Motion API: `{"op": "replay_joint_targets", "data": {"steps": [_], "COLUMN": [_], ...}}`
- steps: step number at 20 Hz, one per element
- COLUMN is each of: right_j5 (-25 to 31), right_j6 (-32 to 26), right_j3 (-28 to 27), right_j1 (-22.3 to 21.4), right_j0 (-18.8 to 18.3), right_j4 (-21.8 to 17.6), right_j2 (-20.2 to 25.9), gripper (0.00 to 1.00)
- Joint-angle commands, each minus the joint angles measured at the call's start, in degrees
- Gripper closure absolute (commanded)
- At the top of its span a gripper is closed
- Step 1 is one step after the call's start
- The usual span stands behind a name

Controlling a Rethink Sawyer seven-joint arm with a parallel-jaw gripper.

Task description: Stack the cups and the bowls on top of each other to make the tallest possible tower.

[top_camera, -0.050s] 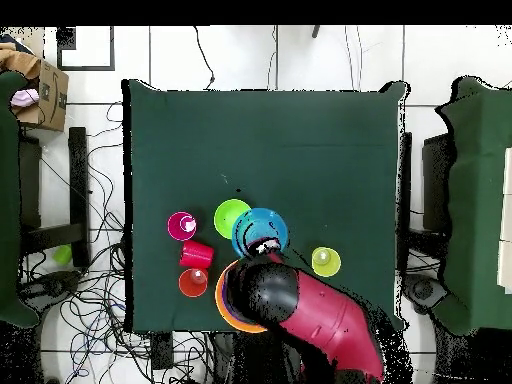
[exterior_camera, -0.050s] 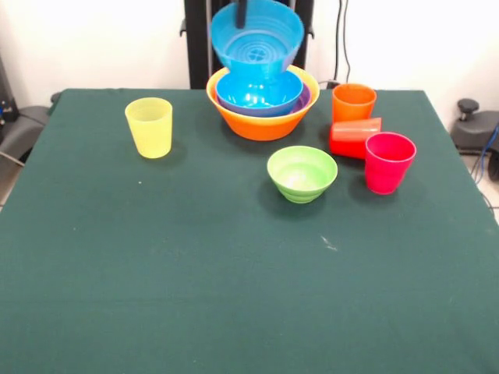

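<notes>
The pincer [exterior_camera, -0.050s: 242, 11] grips the far rim of a glossy blue plastic bowl [exterior_camera, -0.050s: 257, 35], clamped on it with one dark finger showing inside the bowl. The bowl hangs tilted, its mouth turned toward the front camera, in the air in front of the nest on the green-covered table [exterior_camera, -0.050s: 195, 273].

That nest is a large yellow-orange plastic bowl [exterior_camera, -0.050s: 261, 125] holding a wide purple bowl [exterior_camera, -0.050s: 302, 100] (only a sliver of its rim shows) and, innermost, a second blue bowl [exterior_camera, -0.050s: 259, 89].

If the lifted bowl is meant to add height, I judge it should be levelled before it goes down; released at this tilt it would likely slide off or drop back into the nest. Setting it upside down on the rims would gain more height than nesting it, but it must sit centred.

Around it: a small light green bowl [exterior_camera, -0.050s: 302, 173] stands in front of the nest, apart from it. To the front view's right an orange tumbler [exterior_camera, -0.050s: 353, 101] stands upright, a red tumbler [exterior_camera, -0.050s: 355, 137] lies on its side against it, and a magenta-pink tumbler [exterior_camera, -0.050s: 388, 161] stands just beside the red one. A yellow tumbler [exterior_camera, -0.050s: 150, 127] stands alone, well apart on the other side.

Nothing blocks the way over to the nest; the light green bowl is the nearest thing a sideways swing could clip. In the overhead view the red and black arm [top_camera, -0.050s: 320, 320] covers much of the nest.
</notes>
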Motion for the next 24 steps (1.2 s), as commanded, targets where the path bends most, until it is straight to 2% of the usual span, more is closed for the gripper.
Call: {"op": "replay_joint_targets", "data": {"steps": [1,9,14,17,24], "right_j5": [-3.4,-5.69,-8.27,-9.53,-13.18], "right_j6": [-9.72,-10.51,-8.64,-6.51,-0.75], "right_j3": [9.15,13.36,14.37,14.98,15.58], "right_j1": [-1.53,-3.1,-1.83,-0.79,2.02], "right_j0": [-2.15,-8.68,-11.9,-12.53,-10.41], "right_j4": [-6.62,-12.33,-16.23,-17.26,-18.2], "right_j2": [8.95,10.62,12.26,13.56,14.2], "gripper": [1.0,1.0,1.0,1.0,1.0]}}
